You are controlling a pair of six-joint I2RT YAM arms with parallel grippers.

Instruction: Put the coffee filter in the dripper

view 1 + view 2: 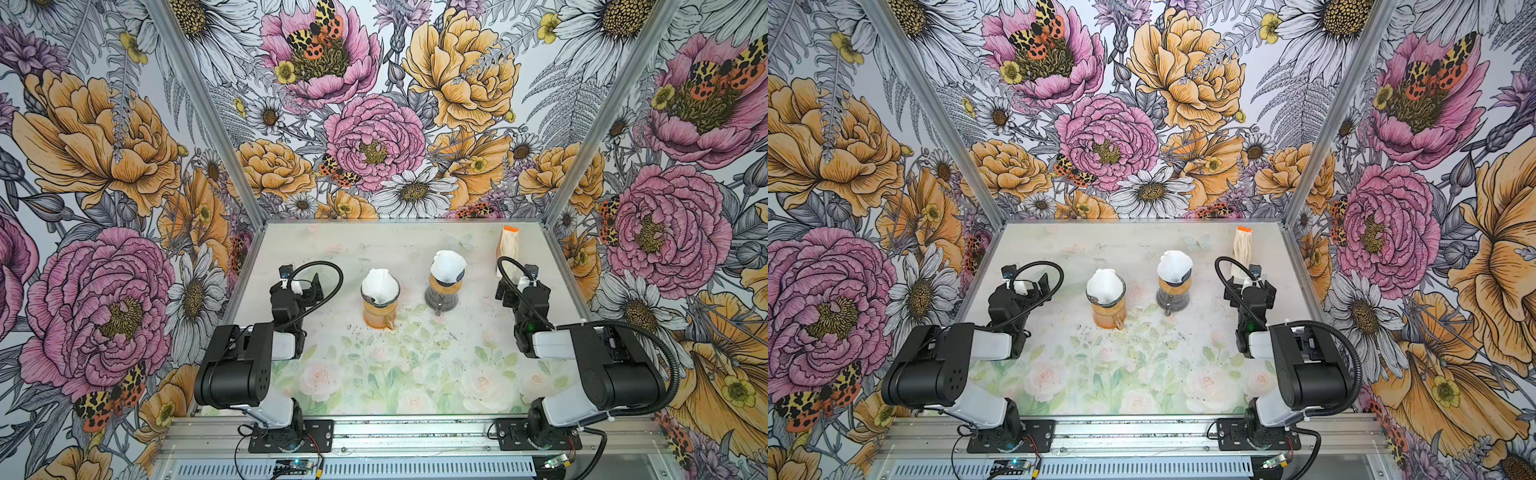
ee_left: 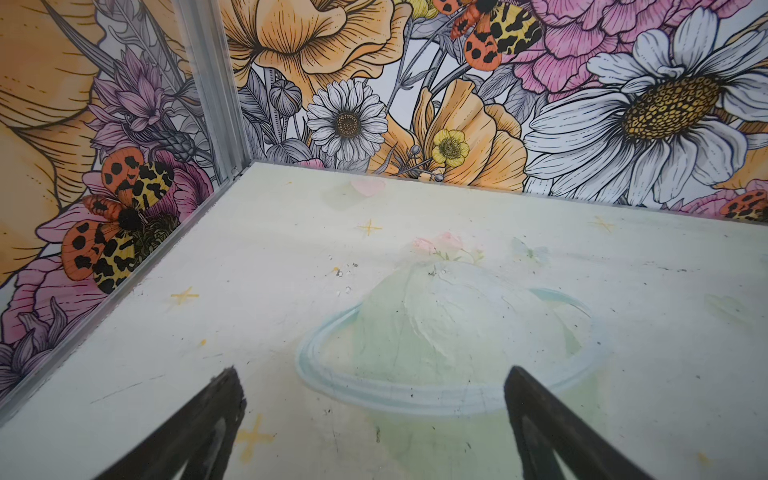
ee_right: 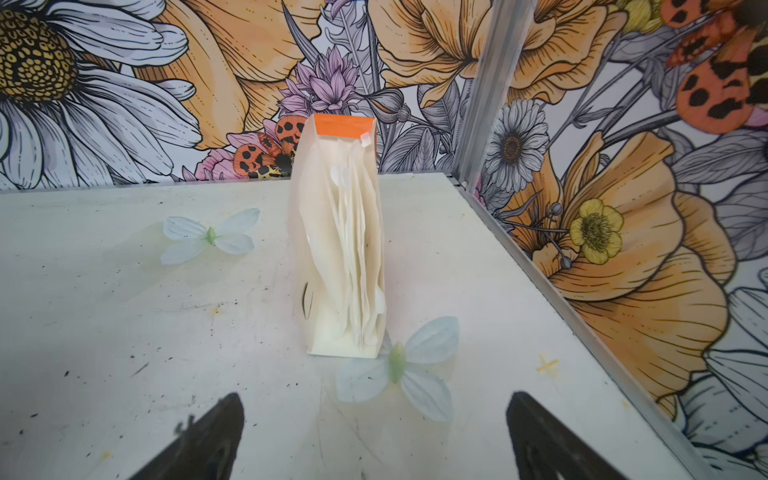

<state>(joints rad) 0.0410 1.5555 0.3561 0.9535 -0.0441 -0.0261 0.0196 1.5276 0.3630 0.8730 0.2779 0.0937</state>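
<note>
Left gripper [image 2: 372,372] and right gripper [image 3: 374,397] stand spread and empty; a coffee filter [image 1: 379,284] sits in the orange dripper [image 1: 379,315], a second filter [image 1: 448,264] in the dark dripper [image 1: 444,287], so placement looks complete, and any repeat calls for pinching one sheet from the filter pack [image 3: 340,249].

Wide open and empty: left hand [image 2: 372,374] and right hand [image 3: 375,398].
Each hovers low over the surface [image 1: 415,241], near its own side edge, arm folded, pointing toward the far edge.

Flowered walls [image 1: 374,124] box in my table [image 1: 395,374] (pale, printed with faint roses). A metal rail [image 1: 415,432] edges its near side.
</note>
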